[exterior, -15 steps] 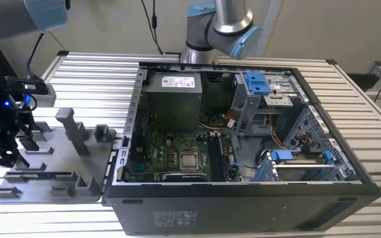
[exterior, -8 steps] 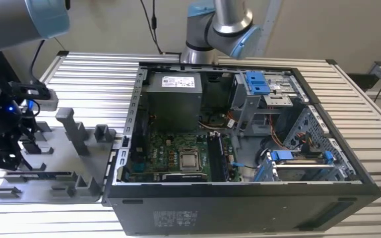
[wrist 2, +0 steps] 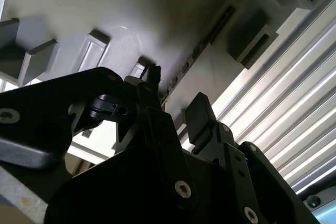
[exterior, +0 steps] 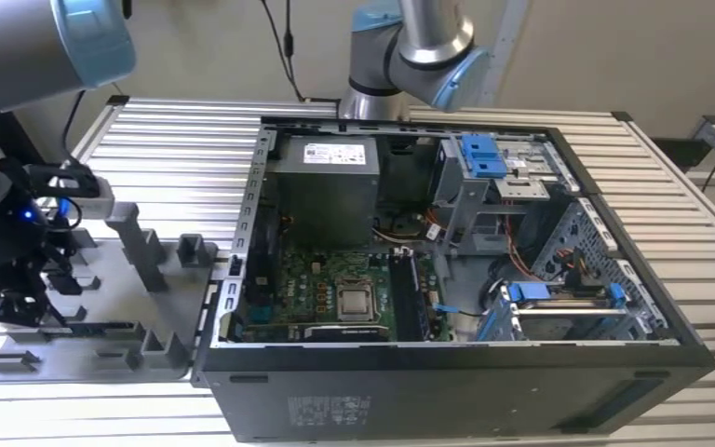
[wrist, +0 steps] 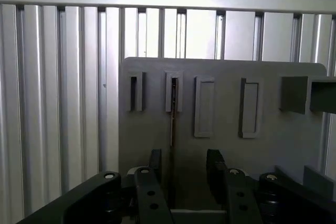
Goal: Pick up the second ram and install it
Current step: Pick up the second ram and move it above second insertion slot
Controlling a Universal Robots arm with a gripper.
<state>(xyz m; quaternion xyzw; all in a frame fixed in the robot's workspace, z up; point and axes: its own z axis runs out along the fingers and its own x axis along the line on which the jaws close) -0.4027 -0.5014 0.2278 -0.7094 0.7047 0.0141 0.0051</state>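
my end effector [wrist: 185, 174] hung spread over the grey holder plate [wrist: 273, 145], straddling the second ram [wrist: 172, 114], which stood on edge in its slot, seemingly untouched, its flat faces turned toward my jaws for pinching.

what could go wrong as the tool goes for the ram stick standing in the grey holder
The second ram stands on edge in the holder plate, closer to one finger of the open tool than to the other. Closing could push it sideways and tilt it. The ram is thin, so a shallow grip may slip. In the exterior view the upright blocks stand near the tool and could be bumped.
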